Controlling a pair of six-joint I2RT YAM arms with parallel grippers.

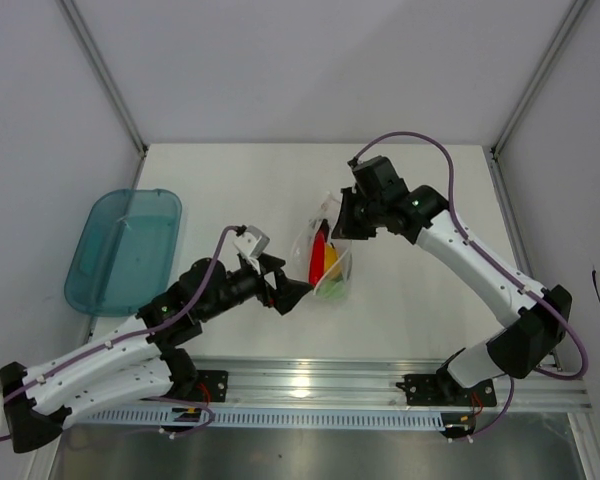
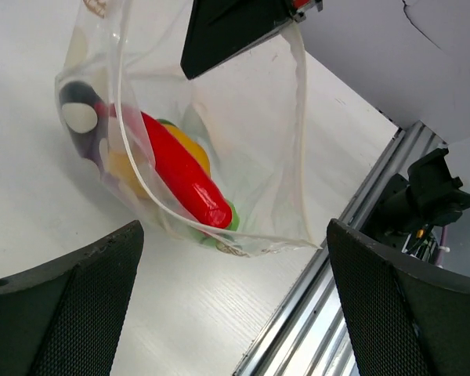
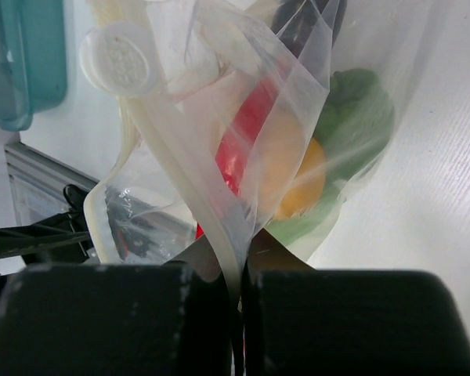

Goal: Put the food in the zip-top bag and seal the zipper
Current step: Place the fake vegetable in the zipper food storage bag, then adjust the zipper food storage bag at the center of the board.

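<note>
The zip-top bag (image 1: 332, 262) stands in the middle of the table, lifted by its mouth. Inside it are the red chili (image 2: 180, 176), the yellow pepper (image 2: 194, 149), the purple eggplant (image 2: 78, 98) and a green vegetable (image 3: 360, 117). My right gripper (image 1: 342, 218) is shut on the zipper (image 3: 189, 176) at the bag's far edge; its pinch shows in the right wrist view (image 3: 239, 270). My left gripper (image 1: 292, 292) is open and empty just left of the bag, not touching it; the bag's lower corner hangs between its spread fingers (image 2: 70, 305).
A teal translucent tray (image 1: 123, 248) lies at the table's left edge and shows in the right wrist view (image 3: 23, 55). The aluminium rail (image 1: 380, 385) runs along the near edge, to the right of the bag in the left wrist view (image 2: 329, 258).
</note>
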